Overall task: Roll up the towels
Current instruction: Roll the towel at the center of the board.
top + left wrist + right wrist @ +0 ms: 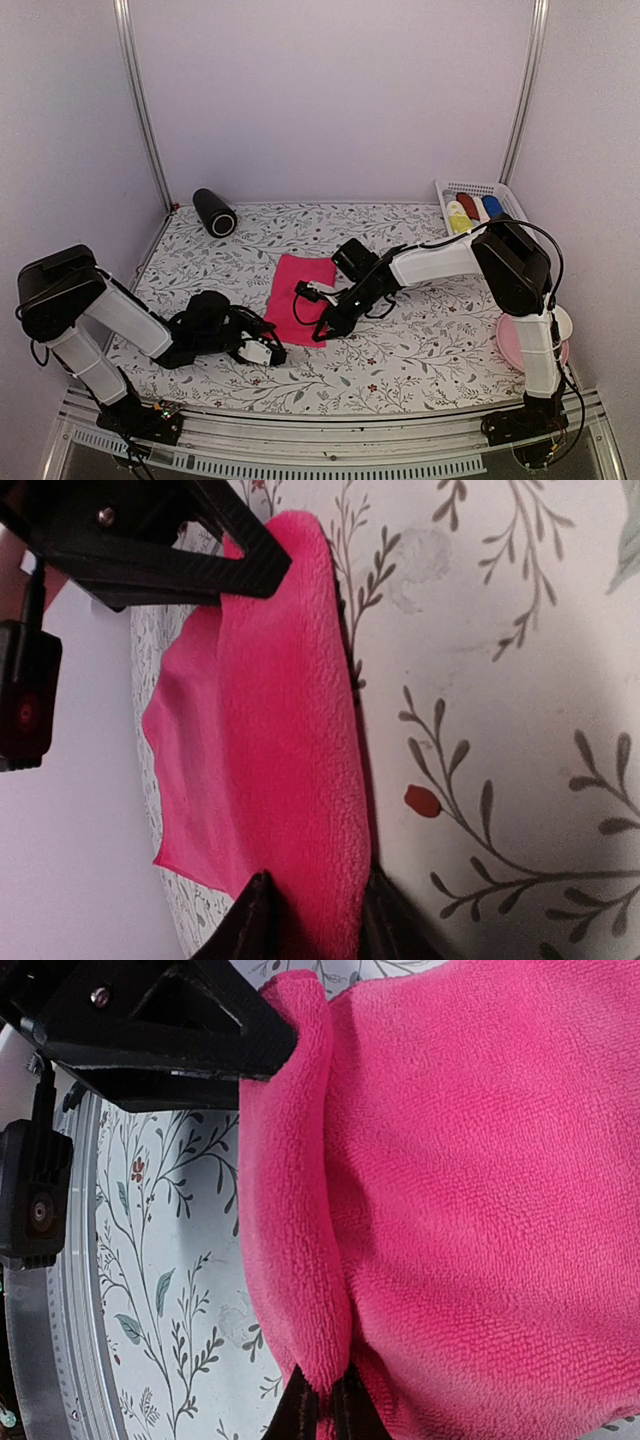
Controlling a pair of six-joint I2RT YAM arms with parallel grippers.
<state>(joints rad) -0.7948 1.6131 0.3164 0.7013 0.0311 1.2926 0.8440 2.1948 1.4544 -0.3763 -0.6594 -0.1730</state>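
While both grippers' jaws pinch its near edge, hot pink towel (301,286) on floral table (420,340).

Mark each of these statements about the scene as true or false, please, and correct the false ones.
1. The pink towel lies near the middle of the table. True.
2. The right gripper is open and holds nothing. False: it is shut on the near edge of the pink towel, which is folded over.
3. The black cylinder stands in the white basket. False: it lies on the table at the far left, away from the basket.
4. The basket at the far right holds rolled towels in yellow, red and blue. True.
5. The left gripper has the same edge of the pink towel between its fingers. True.
6. The pink plate is beside the left arm's base. False: it is beside the right arm.
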